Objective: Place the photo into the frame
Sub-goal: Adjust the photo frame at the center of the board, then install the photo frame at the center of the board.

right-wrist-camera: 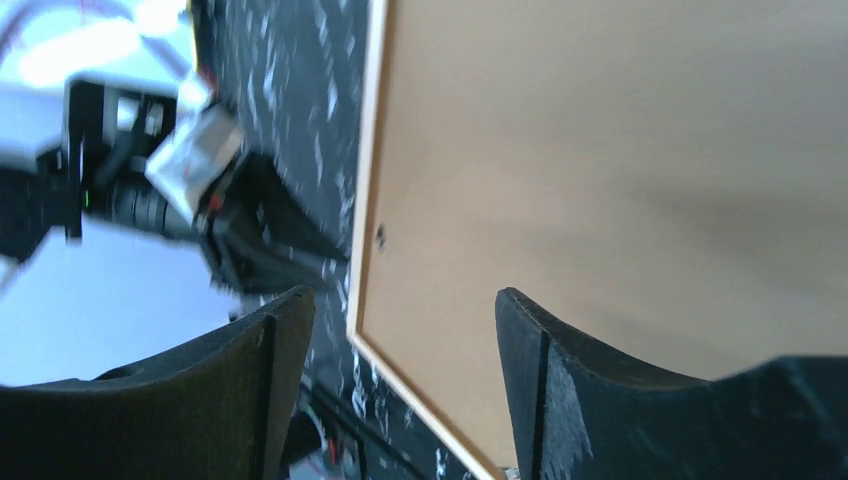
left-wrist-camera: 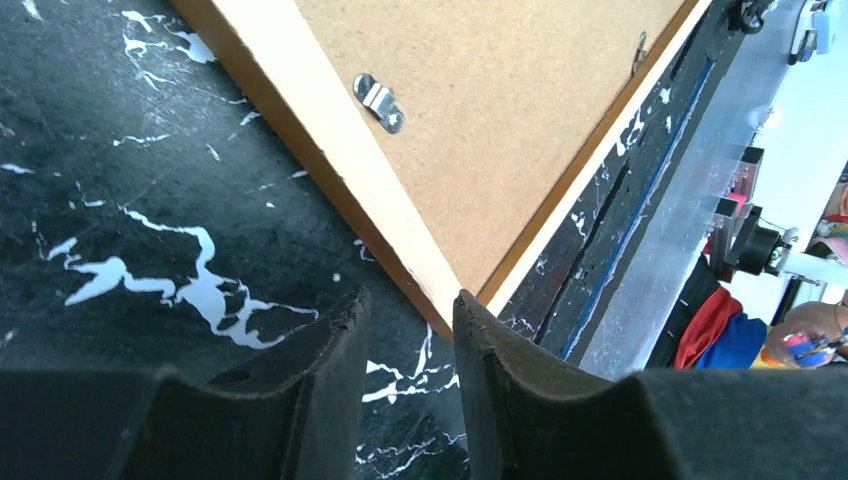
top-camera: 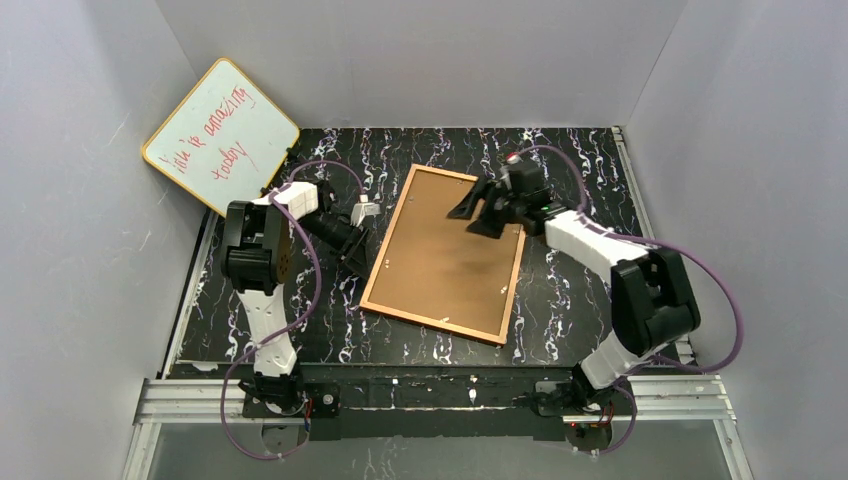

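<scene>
The frame (top-camera: 440,255) lies face down on the black marbled table, its brown fibreboard back up. The photo is not in view. My left gripper (top-camera: 362,262) is nearly closed and empty at the frame's left edge, low over the table. In the left wrist view its fingers (left-wrist-camera: 325,345) stand just short of the frame's corner (left-wrist-camera: 450,290), and a metal clip (left-wrist-camera: 378,102) shows on the back. My right gripper (top-camera: 478,215) is open and empty above the frame's far right part. In the right wrist view the frame's back (right-wrist-camera: 600,180) fills the right side of the picture.
A yellow-edged whiteboard (top-camera: 221,133) with red writing leans in the back left corner. Grey walls close in the table on three sides. An aluminium rail (top-camera: 430,395) runs along the near edge by the arm bases.
</scene>
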Controlling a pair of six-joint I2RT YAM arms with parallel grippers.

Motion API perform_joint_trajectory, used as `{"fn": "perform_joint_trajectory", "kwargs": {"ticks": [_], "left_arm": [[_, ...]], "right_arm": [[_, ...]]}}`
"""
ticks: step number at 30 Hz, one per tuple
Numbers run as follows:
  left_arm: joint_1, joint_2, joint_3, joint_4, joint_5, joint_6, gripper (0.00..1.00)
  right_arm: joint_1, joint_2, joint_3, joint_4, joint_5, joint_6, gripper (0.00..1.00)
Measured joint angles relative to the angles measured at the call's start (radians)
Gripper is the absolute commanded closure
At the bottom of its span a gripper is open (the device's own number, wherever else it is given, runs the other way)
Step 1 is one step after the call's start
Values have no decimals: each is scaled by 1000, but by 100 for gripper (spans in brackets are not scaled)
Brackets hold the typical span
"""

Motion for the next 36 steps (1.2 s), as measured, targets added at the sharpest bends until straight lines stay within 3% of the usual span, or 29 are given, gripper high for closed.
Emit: {"fn": "perform_joint_trajectory", "kwargs": {"ticks": [5, 14, 24, 36], "left_arm": [[-4, 58, -8, 39, 15, -40, 75], [-4, 65, -17, 49, 46, -90, 82], [3, 63, -55, 91, 75, -144, 84], [4, 57, -71, 108, 84, -164, 85]], "right_arm": [[175, 109, 0, 109, -77, 53, 28], [317, 370, 161, 128, -126, 76, 32], [389, 502, 287, 129, -140, 75, 34], [406, 528, 326, 120, -138, 63, 36]]}}
